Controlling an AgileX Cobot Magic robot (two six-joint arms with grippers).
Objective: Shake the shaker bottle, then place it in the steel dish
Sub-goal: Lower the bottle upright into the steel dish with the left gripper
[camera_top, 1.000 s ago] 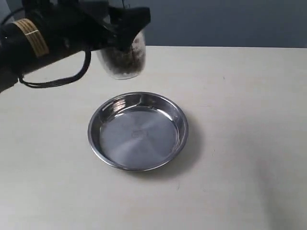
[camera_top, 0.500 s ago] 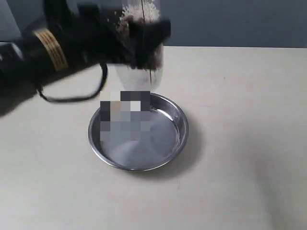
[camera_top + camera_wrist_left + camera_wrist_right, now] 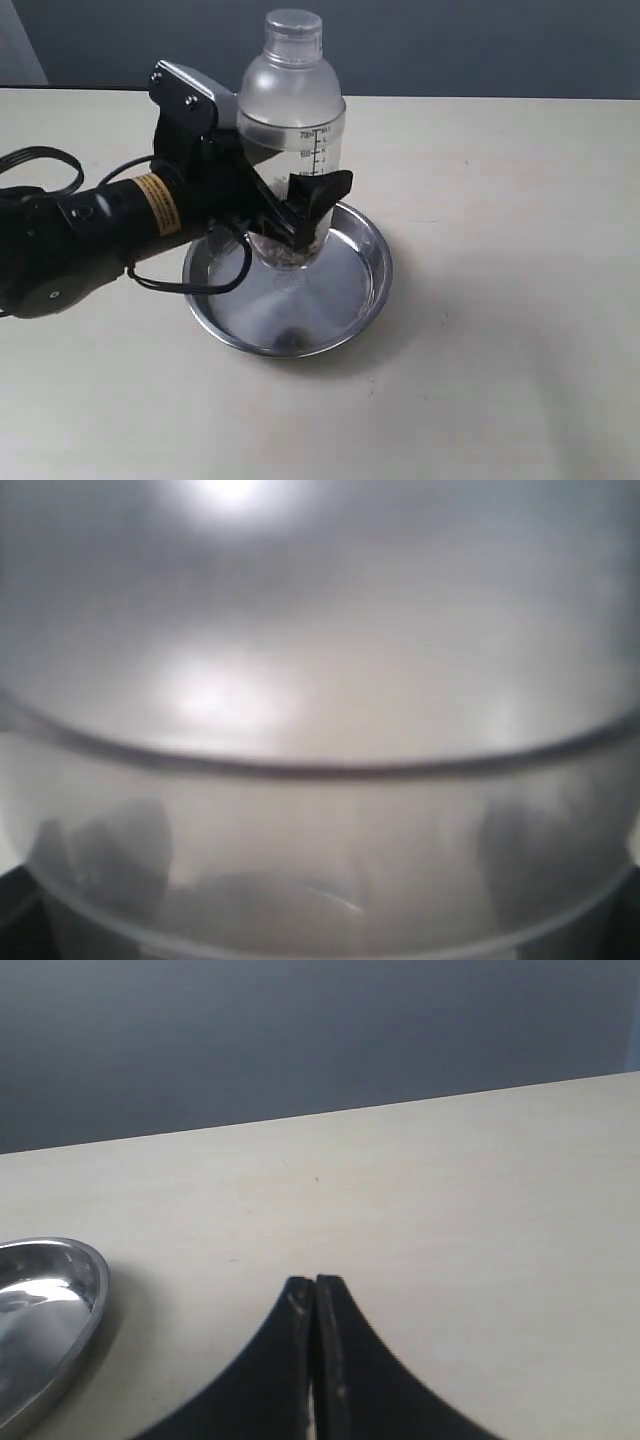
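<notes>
In the exterior view the left gripper point(image 3: 290, 207) has its jaws clamped round the lower body of the shaker bottle point(image 3: 292, 120), which stands upright between them with its base low over the steel dish point(image 3: 372, 290); whether the base touches the dish floor cannot be told. The likely trouble is letting go too soon: if the bottle hangs above the floor, it could drop, rock on the shiny flat base and tip over, since it is tall and most of it rises above the jaws. Sliding the jaws away sideways could also drag the bottle or nudge the light dish. The left wrist view shows only the frosted wall of the bottle pressed close, too blurred to read the fingers. In the right wrist view the right gripper point(image 3: 314, 1305) has its jaws closed together on nothing, with the dish rim off to one side of them, well apart from the work. The table point(image 3: 500, 320) is pale, smooth and bare apart from the dish; behind it stands a plain dark grey-blue wall point(image 3: 470, 40).
</notes>
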